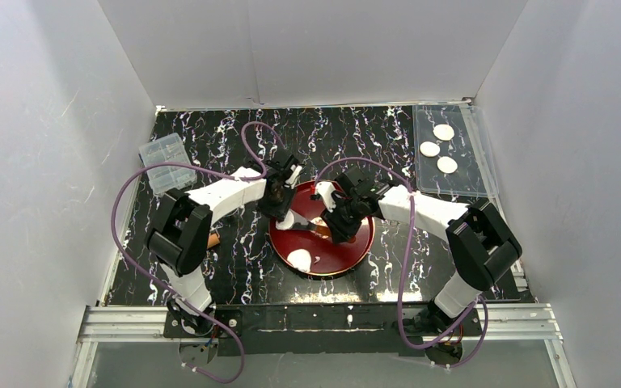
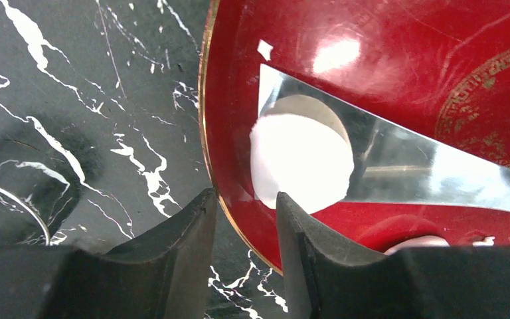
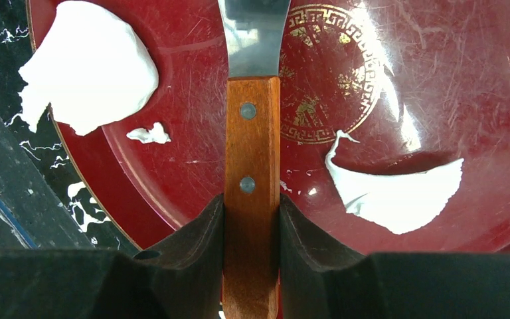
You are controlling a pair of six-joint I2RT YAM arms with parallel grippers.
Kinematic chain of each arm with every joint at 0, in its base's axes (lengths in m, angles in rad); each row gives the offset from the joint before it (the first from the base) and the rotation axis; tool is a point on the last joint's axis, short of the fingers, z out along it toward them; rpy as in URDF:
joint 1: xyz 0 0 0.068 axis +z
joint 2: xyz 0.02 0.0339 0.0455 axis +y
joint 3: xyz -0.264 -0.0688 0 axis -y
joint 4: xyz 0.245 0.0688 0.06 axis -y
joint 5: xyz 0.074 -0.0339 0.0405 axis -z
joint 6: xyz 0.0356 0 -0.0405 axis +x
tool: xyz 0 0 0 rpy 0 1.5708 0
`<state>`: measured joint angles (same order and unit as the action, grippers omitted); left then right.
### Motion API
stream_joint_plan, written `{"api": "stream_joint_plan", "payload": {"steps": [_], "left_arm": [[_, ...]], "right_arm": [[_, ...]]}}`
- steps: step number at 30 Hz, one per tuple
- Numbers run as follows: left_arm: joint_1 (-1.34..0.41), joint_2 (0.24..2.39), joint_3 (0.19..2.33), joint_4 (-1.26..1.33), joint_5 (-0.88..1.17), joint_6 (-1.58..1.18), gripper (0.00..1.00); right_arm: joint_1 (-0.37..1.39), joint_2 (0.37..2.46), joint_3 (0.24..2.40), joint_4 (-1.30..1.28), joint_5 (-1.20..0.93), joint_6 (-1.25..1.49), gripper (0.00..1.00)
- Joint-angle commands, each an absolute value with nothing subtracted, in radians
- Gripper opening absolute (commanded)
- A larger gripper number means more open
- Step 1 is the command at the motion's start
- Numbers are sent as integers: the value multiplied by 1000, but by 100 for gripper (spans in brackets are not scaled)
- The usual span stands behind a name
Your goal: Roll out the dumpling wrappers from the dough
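Observation:
A round white dumpling wrapper [image 2: 302, 163] lies on the tip of a spatula's metal blade [image 2: 425, 166], over the left side of the red plate [image 2: 385, 40]. My left gripper [image 2: 244, 199] hangs open just short of it, above the plate's rim, with nothing between the fingers. My right gripper [image 3: 252, 203] is shut on the spatula's wooden handle [image 3: 252, 146]. On the plate lie a dough lump [image 3: 89, 66], a ragged dough scrap [image 3: 398, 193] and a small crumb [image 3: 149, 135]. From the top, both grippers [image 1: 279, 212] [image 1: 335, 226] meet over the plate [image 1: 348, 255].
Three more round wrappers [image 1: 443, 132] [image 1: 429, 149] [image 1: 447, 165] lie on a clear tray [image 1: 453, 184] at the back right. A clear plastic box [image 1: 162, 162] stands at the back left. White walls close in the black marble table [image 1: 210, 137].

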<state>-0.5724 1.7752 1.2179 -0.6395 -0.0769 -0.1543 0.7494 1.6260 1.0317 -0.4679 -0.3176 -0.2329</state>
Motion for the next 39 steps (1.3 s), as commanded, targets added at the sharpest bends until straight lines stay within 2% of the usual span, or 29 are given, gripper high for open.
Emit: {"api": "stream_joint_plan", "payload": {"steps": [1,13,16,23,30,36,39], "left_arm": [[-624,1677,1261,-647,-103,-127,37],[-561,1629,1365,-695,-74,-128,49],[-532,1635,1360,-698,-71,-139,50],[-469,1628,1351,-698,-62,-158,59],[-420,1618,1425,-723,-40,-154,71],[-410,1592,1395,-718,43,-132,93],[-407,1578,1377,-716,69,-118,98]], "right_arm": [[756,1606,1010,-391,-352,-212,1],[753,1475,883,-272,-422,-207,1],[734,1426,856,-266,-441,-200,1],[659,1309,829,-284,-446,-194,1],[484,1206,819,-298,-445,-184,1],[285,1126,824,-288,-451,-176,1],[170,1113,826,-275,-453,-170,1]]}}
